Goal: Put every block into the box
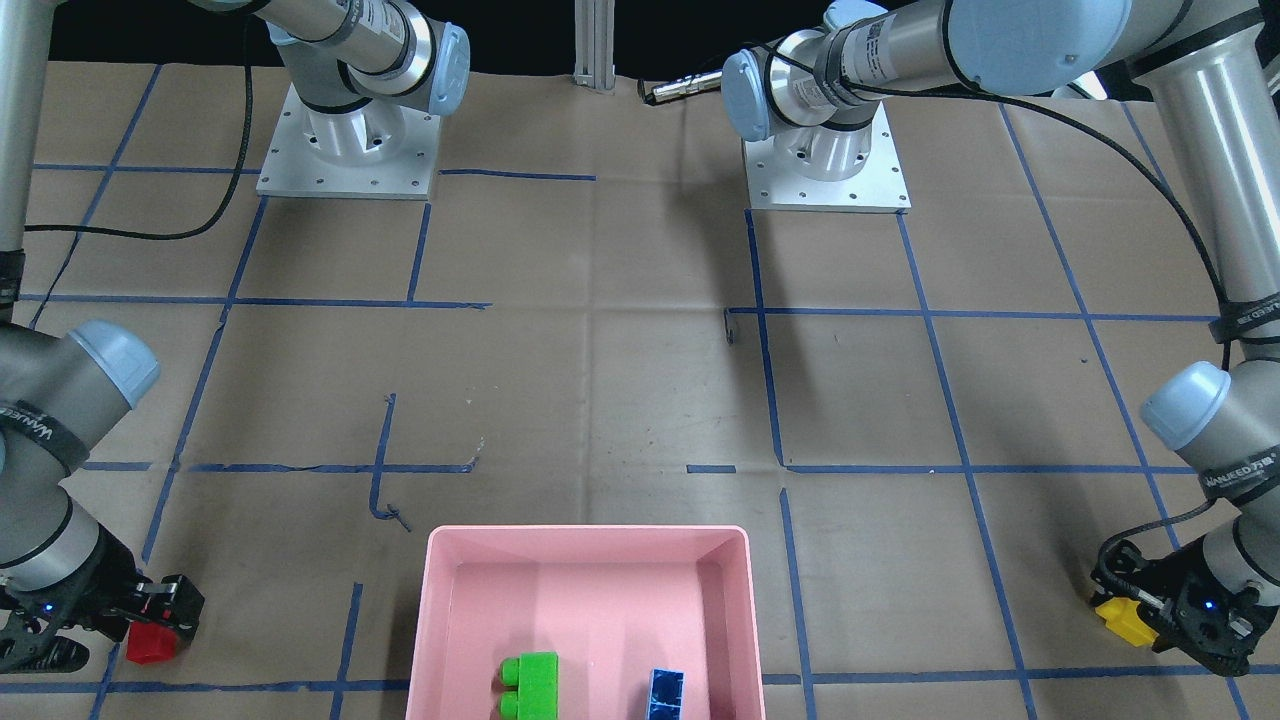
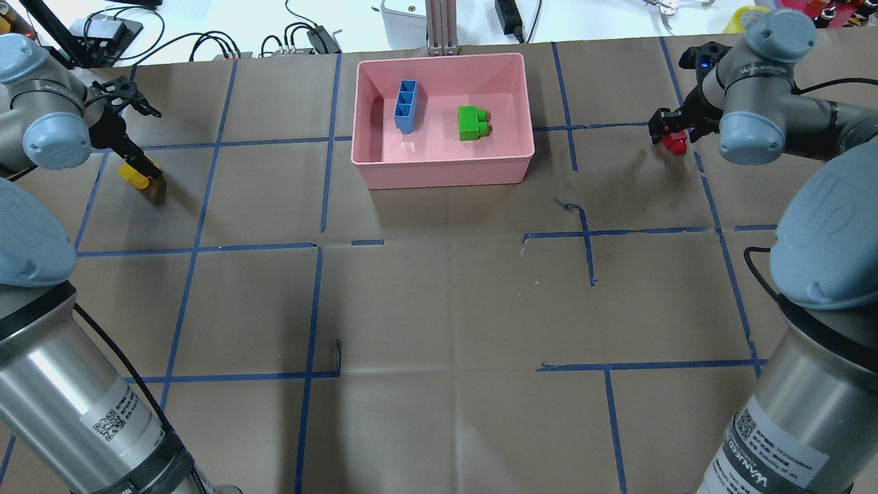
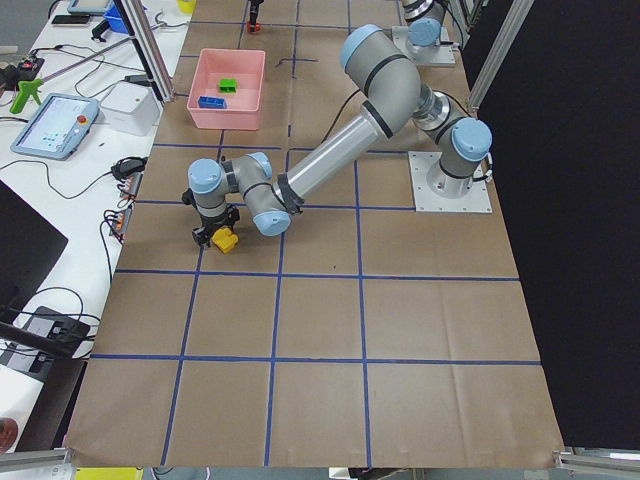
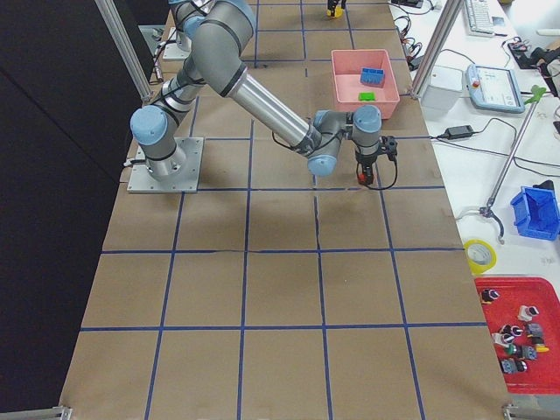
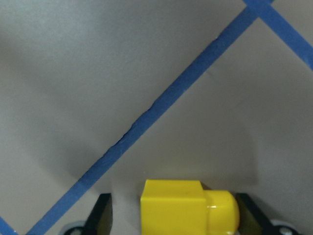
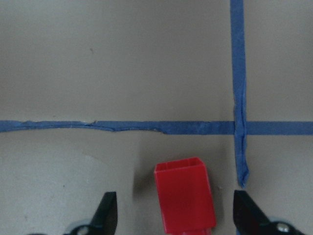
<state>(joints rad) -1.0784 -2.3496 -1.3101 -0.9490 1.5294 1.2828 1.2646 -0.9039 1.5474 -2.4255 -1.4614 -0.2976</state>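
The pink box [image 2: 442, 167] sits at the table's far middle and holds the green block [image 2: 472, 123] and the blue block [image 2: 405, 105]. The yellow block [image 2: 134, 176] lies on the paper to the box's left. My left gripper [image 2: 137, 170] is open and down around it; in the left wrist view the fingers [image 5: 101, 213] stand either side of the yellow block [image 5: 188, 205]. The red block [image 2: 678, 142] lies to the box's right. My right gripper [image 2: 672, 132] is open and straddles it, with gaps either side of the red block [image 6: 185, 199].
Brown paper with a blue tape grid [image 2: 322, 178] covers the table. Cables and devices [image 2: 302, 38] and an aluminium post [image 2: 439, 27] line the far edge behind the box. The two arm bases [image 1: 825, 160] stand on the robot's side.
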